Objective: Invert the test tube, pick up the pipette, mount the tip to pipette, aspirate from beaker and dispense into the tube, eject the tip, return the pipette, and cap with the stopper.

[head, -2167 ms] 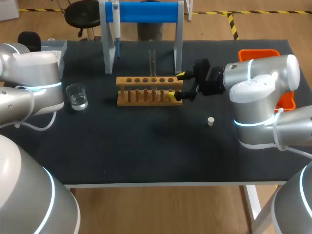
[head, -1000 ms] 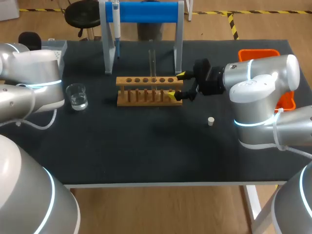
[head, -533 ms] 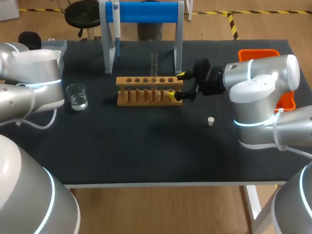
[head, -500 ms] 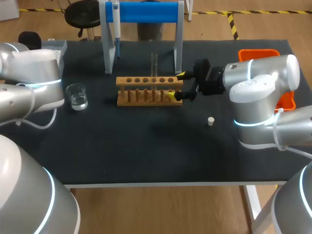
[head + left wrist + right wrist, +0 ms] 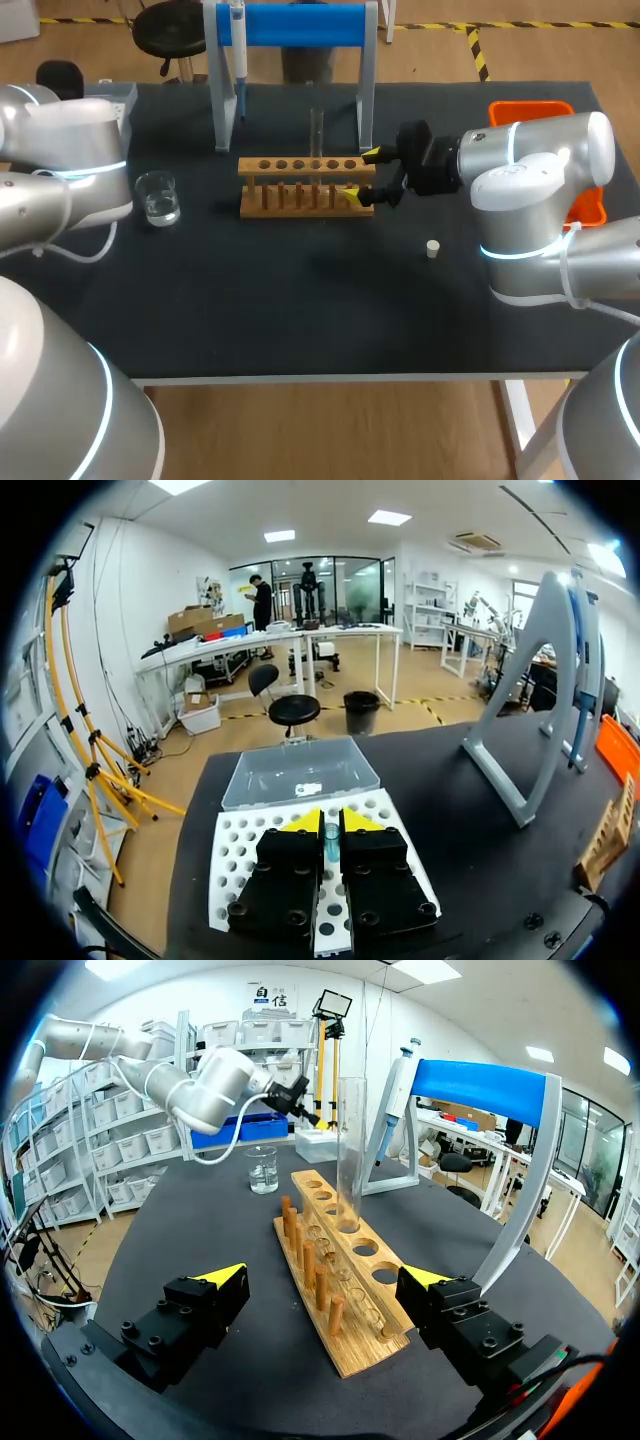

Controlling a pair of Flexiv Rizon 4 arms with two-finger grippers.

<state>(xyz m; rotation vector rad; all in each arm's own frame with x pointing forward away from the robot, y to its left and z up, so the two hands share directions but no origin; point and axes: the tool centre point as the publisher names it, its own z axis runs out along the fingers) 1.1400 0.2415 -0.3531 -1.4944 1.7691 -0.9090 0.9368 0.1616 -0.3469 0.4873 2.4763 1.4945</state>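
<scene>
A clear test tube stands upright in the wooden rack. My right gripper is open wide, one finger on each side of the rack's right end, touching nothing. In the left wrist view my left gripper is shut on a small bluish pipette tip just above the white tip box. The pipette hangs on the blue stand. A glass beaker with liquid sits left of the rack. The white stopper lies on the mat.
An orange tray sits at the table's right edge behind my right arm. The tip box with its clear lid open is at the back left corner. The stand's grey legs rise behind the rack.
The test tube now sits a little lower in the rack than a second ago. Neither arm has visibly shifted in the head view.
</scene>
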